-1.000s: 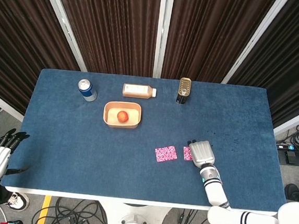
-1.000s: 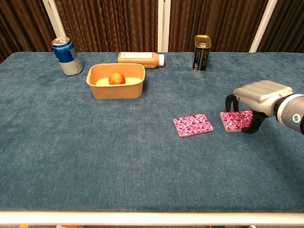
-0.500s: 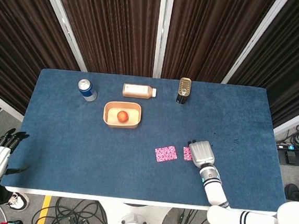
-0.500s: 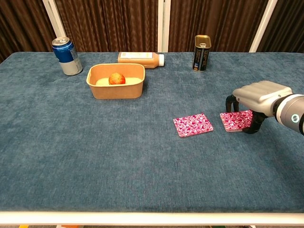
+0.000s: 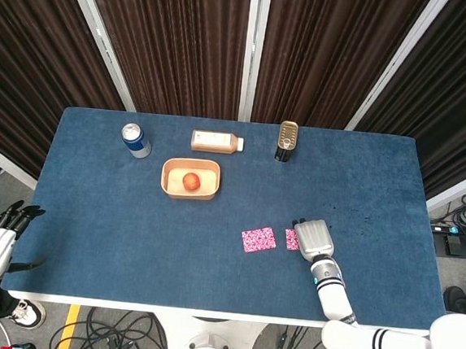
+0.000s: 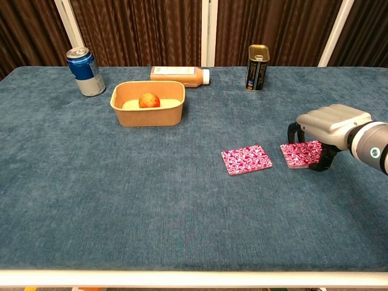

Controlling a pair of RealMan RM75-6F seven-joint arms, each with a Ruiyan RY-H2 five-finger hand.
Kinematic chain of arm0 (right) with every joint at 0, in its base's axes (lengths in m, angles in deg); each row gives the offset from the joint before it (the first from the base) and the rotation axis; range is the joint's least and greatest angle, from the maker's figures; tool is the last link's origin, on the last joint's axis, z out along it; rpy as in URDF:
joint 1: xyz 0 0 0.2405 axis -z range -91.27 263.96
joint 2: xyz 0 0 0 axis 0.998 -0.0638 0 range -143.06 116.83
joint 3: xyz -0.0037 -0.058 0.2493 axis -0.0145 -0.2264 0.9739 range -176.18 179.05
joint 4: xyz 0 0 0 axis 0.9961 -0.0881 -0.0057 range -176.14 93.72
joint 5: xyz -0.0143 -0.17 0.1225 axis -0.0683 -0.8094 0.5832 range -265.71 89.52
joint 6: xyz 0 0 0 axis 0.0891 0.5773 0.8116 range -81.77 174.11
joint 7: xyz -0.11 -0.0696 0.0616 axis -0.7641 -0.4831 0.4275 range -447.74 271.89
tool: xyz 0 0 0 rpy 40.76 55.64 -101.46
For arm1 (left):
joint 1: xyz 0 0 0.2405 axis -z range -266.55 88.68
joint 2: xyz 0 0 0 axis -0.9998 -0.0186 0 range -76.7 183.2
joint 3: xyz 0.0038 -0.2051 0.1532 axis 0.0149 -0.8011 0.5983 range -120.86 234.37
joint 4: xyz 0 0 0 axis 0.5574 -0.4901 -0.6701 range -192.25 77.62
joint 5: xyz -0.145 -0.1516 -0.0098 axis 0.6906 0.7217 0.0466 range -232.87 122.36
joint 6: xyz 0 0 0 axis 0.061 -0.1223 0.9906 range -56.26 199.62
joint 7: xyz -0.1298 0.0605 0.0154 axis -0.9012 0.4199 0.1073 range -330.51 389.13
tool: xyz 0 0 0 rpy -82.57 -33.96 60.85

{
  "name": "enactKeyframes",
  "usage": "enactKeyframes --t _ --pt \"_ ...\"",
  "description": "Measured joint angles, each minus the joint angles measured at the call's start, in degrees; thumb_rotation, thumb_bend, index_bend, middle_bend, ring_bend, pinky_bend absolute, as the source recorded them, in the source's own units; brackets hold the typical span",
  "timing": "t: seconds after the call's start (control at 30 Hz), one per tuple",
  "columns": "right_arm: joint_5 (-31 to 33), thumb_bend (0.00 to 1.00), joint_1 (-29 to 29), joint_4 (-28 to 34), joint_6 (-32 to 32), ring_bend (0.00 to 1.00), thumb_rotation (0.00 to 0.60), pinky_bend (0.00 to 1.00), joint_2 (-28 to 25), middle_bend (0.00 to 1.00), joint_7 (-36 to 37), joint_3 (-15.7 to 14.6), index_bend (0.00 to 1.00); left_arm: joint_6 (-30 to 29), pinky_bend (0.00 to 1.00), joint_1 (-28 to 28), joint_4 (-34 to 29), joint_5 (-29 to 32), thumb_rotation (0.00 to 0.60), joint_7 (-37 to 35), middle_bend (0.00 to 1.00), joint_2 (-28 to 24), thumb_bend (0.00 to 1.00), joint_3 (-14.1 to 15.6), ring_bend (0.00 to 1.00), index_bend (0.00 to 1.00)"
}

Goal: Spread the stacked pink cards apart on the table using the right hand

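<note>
Chest view: right hand [image 6: 327,124] over pink cards [image 6: 301,154].

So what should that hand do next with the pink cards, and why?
Probably lift the right hand clear. The two pink cards already lie apart: the left card sits free, the right card partly under the hand's fingers, a strip of table between them.
</note>
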Motion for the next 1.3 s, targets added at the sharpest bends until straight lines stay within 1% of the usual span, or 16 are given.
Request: enactKeyframes --t 0.23,0.93,1.13,1.3 --pt "-0.74 0.22 0.28 -0.31 -0.47 0.77 0.6 0.83 0.22 0.39 0.43 0.22 0.39 0.01 0.18 -0.02 0.03 0.0 0.6 -0.14 0.15 -0.03 0.01 0.0 0.02 0.18" --pt "-1.74 0.23 0.94 1.61 -0.96 0.77 0.6 0.83 -1.35 0.4 1.61 1.04 0.4 0.13 0.18 0.08 -0.01 -0.18 0.6 -0.32 0.15 -0.02 0.01 0.07 0.02 0.18" --pt "-1.54 0.23 0.54 1.55 -0.8 0.77 0.6 0.83 -1.68 0.4 2.03 2.23 0.4 0.07 0.19 0.11 -0.19 -0.25 0.6 -0.31 0.15 -0.19 0.01 0.05 0.02 0.18" --pt "-0.08 0.23 -1.2 -0.93 0.64 0.77 0.6 0.83 -1.33 0.4 1.82 4.36 0.4 -0.09 0.18 -0.03 -0.15 -0.27 0.6 -0.35 0.15 -0.19 0.01 0.13 0.02 0.18"
